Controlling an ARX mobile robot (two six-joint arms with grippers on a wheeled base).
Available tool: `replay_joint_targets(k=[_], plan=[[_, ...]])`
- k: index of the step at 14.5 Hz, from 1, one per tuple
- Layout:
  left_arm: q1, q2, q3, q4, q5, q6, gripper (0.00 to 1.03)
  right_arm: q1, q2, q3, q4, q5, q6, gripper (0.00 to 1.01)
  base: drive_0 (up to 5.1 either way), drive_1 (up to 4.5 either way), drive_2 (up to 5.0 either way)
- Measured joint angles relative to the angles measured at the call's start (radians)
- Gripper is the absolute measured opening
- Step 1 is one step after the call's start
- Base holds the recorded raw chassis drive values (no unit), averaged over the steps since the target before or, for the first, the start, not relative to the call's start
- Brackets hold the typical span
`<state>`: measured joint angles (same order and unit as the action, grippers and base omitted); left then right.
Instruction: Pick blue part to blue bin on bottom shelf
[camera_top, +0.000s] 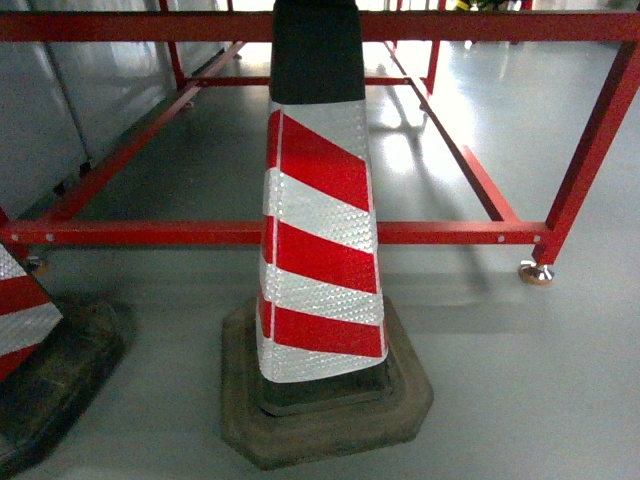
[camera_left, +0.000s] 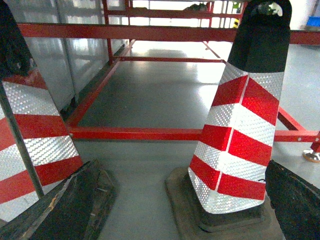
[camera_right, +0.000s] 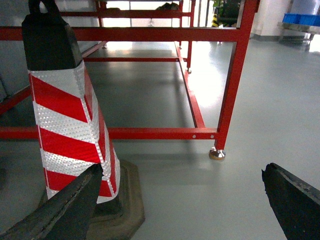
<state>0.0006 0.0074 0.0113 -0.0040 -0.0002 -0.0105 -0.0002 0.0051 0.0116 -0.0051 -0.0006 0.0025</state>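
Red-and-white cone (camera_top: 320, 250) stands before a red frame (camera_top: 300, 232) – a blue bin shows far off – and both grippers (camera_left: 165, 210) (camera_right: 180, 210) hang wide open, holding nothing, probably waiting.

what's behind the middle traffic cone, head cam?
Behind the cone is a red steel frame: a low rail crosses right behind it, with bare grey floor inside. The frame's foot stands at right. The cone hides the rail's middle. No bin or shelf visible.
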Motion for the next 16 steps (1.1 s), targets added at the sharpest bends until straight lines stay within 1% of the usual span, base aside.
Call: replay_joint_targets(k=[16], plan=[[0.000,0.000,0.000,0.000,0.000,0.000,0.98,0.000,0.000,0.000,0.000,0.000,0.000,0.98,0.0,0.00,0.0]])
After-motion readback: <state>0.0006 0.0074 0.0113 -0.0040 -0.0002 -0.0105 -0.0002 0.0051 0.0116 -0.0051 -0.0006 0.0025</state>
